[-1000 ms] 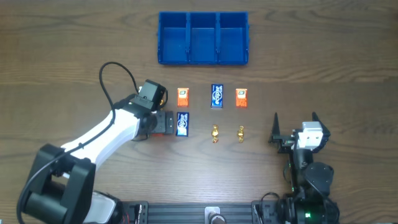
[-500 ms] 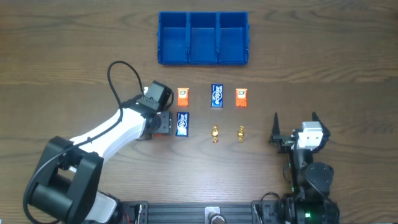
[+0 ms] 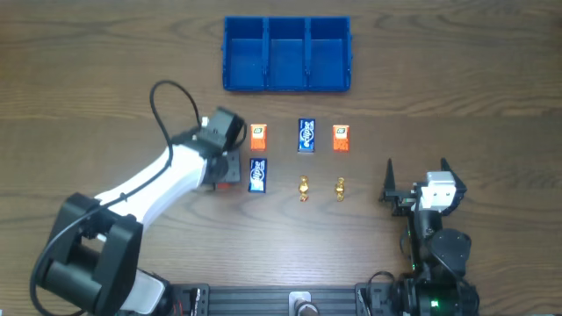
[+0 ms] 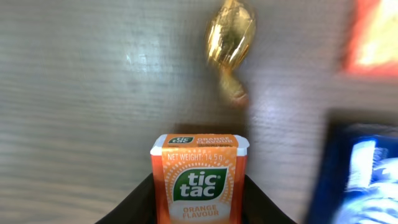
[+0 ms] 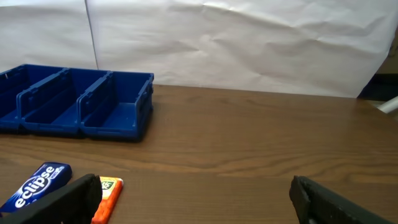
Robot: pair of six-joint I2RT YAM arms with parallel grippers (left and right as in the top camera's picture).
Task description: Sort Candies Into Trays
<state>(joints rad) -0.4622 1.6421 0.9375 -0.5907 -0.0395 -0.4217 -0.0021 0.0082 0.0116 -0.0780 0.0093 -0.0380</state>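
The left arm (image 3: 140, 189) stands at the near left and reaches to the middle-left of the tabletop (image 3: 457, 88). Its left hand (image 4: 199, 202) is clenched on an orange candy box. This held box (image 4: 199, 177) stands upright between the two dark fingers (image 4: 264, 211), one pressed against each side. In the top view the hand sits just left of the near blue pack (image 3: 257, 174). It is also nearer than the left orange box (image 3: 258, 136) and a little to its left.

The loose candies lie flat on the tabletop in a far row of four and a near row of three, each apart from its neighbours. The far row runs from the far gold candy through the left orange box and the far blue pack (image 3: 306, 135) to the right orange box (image 3: 341, 138). The near row runs from the near blue pack through the left gold candy (image 3: 303, 187) to the right gold candy (image 3: 340, 186).

The blue tray (image 3: 287, 83) sits beyond both rows, well apart from them and roughly centred over them. Its three compartments stand side by side from left to right.

The right hand (image 3: 414, 180) is at the near right, to the right of the right gold candy and apart from it. It is released, with its fingers spread wide and nothing between them.
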